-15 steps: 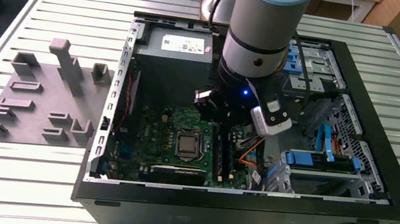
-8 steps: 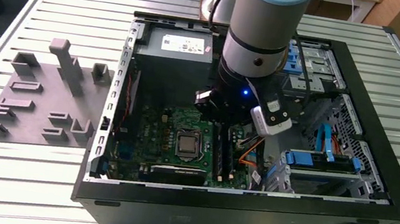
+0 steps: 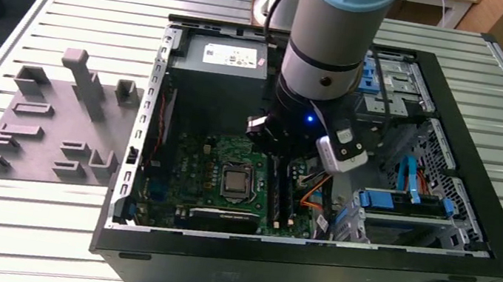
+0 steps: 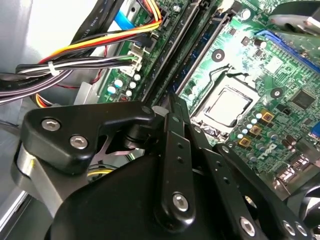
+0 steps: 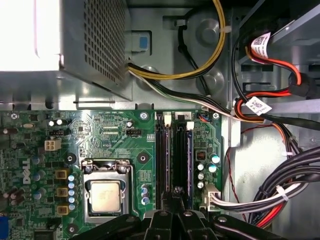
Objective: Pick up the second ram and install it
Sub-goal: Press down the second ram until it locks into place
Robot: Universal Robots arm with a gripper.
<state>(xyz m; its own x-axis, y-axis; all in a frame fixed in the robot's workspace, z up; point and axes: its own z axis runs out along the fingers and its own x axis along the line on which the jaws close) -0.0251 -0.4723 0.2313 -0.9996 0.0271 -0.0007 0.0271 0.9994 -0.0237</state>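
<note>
My gripper (image 3: 275,152) hangs low inside the open computer case (image 3: 480,213), over the long black memory slots (image 3: 276,190) of the green motherboard (image 3: 197,170). In both wrist views its fingers are pressed together, and the tips (image 5: 176,194) sit just above the middle slot (image 5: 175,160). A thin dark blue-green ram stick (image 5: 190,160) stands edge-on in the neighbouring slot. In the second wrist view a blue-green strip (image 4: 200,52) runs away from the gripper (image 4: 172,102) along the slots. I cannot tell whether a stick is pinched between the fingers.
The processor socket (image 5: 105,195) lies beside the slots. The grey power supply (image 3: 222,58) fills the case's far end, and bundled cables (image 5: 280,195) and blue drive bays (image 3: 402,205) crowd the other side. A grey holder plate (image 3: 54,126) with blocks lies outside the case, on the exterior view's left.
</note>
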